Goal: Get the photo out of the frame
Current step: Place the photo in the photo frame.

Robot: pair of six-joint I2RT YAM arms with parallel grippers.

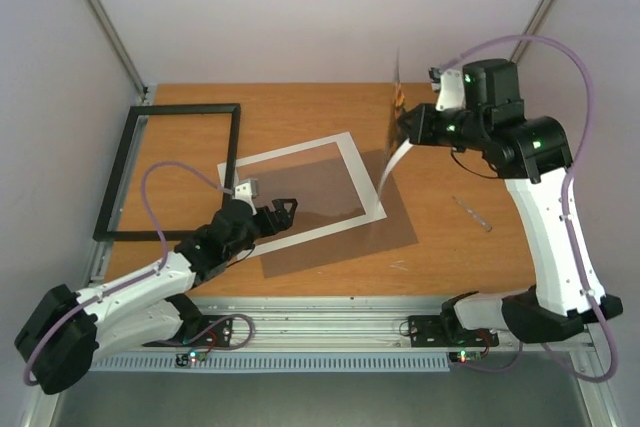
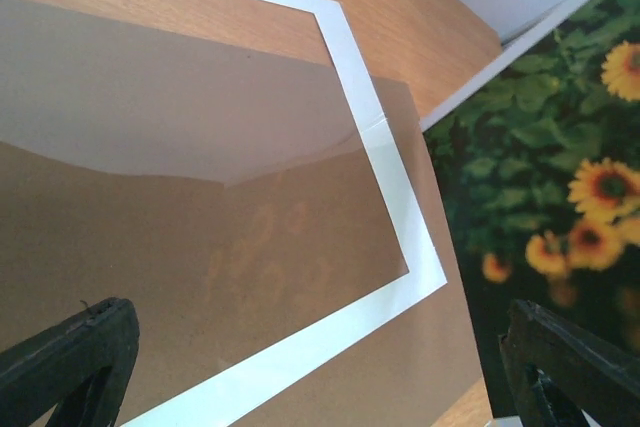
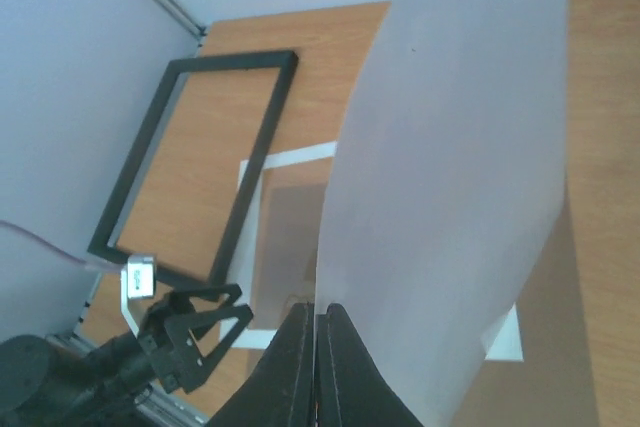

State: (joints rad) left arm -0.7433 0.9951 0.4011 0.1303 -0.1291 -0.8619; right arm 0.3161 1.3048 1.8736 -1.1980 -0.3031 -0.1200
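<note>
1. Paper, thin and light: the photo (image 1: 393,152) looked like a print that would flop, crease easily and pick up marks on its printed face. It bowed along its length, and its lower end curled toward the white mat (image 1: 365,177).
2. The safest hold, in my judgement, was a flat, gentle pinch on the white margin at one edge. That would keep the fingers off the sunflowers and put no twisting pull on the sheet.
3. The photo was out of the frame (image 1: 186,109). It was held up on edge in the air over the far right part of the table (image 1: 300,107), just above the right side of the mat. Its sunflower face was turned left and its blank white back right.
4. The right gripper (image 1: 403,125) had its jaws pressed fully together on one edge of the photo. In the right wrist view the paper rose straight out from between the two fingers.
5. The left gripper (image 1: 280,209) had its jaws spread as wide as they went and held nothing. It hovered low over the near left part of the mat and the glossy brownish sheet (image 1: 340,247) beneath it. It touched neither one.
6. The frame lay flat at the far left, well apart from the photo, with bare wood showing through its opening. The removal itself looked done, and only setting the print down remained.
</note>
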